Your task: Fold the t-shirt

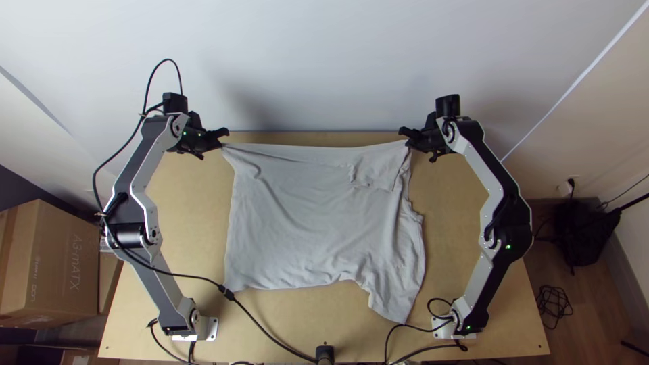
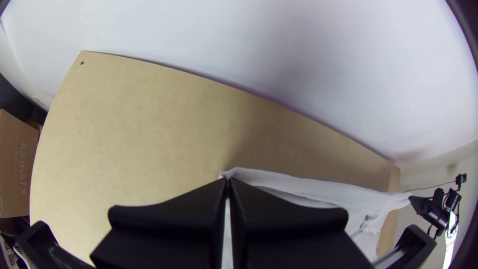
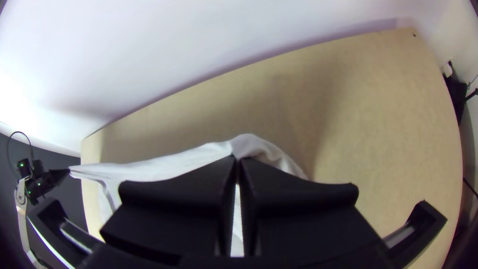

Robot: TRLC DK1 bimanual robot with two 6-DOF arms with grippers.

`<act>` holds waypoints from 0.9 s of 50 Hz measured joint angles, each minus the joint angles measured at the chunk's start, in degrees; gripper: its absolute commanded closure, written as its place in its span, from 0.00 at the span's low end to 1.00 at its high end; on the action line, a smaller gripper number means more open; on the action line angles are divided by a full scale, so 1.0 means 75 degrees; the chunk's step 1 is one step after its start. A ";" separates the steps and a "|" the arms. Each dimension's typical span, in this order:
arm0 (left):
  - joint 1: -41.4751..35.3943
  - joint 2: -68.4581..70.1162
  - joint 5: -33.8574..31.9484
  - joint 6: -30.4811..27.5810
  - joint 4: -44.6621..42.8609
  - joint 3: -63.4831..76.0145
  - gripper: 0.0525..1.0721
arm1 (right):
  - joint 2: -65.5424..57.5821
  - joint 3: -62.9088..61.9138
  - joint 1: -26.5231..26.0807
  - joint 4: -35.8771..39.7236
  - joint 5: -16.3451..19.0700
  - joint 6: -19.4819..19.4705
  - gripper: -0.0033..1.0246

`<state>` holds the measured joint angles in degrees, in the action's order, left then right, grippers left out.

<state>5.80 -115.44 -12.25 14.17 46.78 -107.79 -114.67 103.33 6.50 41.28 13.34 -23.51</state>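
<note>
We pinch the pale t-shirt [image 1: 318,216] by its two far corners, left gripper [image 1: 224,138] and right gripper [image 1: 405,138] each pressed together on cloth; between and nearside of them, the rest spreads rumpled over the table [image 1: 186,209]. Gripping looks done; we judge most folding is left

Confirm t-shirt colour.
The t-shirt is plain light grey, clearest in the top view.

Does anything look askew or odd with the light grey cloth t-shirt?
Yes. The light grey cloth t-shirt lies unevenly: at its near right a flap juts past the rest of its near edge, and a small crumple sits close to the far corner that the right arm's black gripper pinches.
</note>
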 measured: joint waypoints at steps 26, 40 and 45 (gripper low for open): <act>0.0009 0.2177 -0.0114 -0.0035 -0.1297 0.3672 0.97 | 0.1658 -0.2486 -0.0026 -0.0041 -0.0003 0.0000 0.97; 0.0009 0.2445 -0.0114 -0.0035 -0.1868 0.4829 0.97 | 0.1856 -0.3587 -0.0026 -0.0353 -0.0006 0.0000 0.97; 0.0026 0.2451 -0.0114 -0.0035 -0.1979 0.5050 0.97 | 0.1856 -0.4007 -0.0026 -0.0539 -0.0006 0.0000 0.97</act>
<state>6.00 -97.06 -13.10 13.91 31.94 -69.91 -100.75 73.28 6.31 37.23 13.30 -23.51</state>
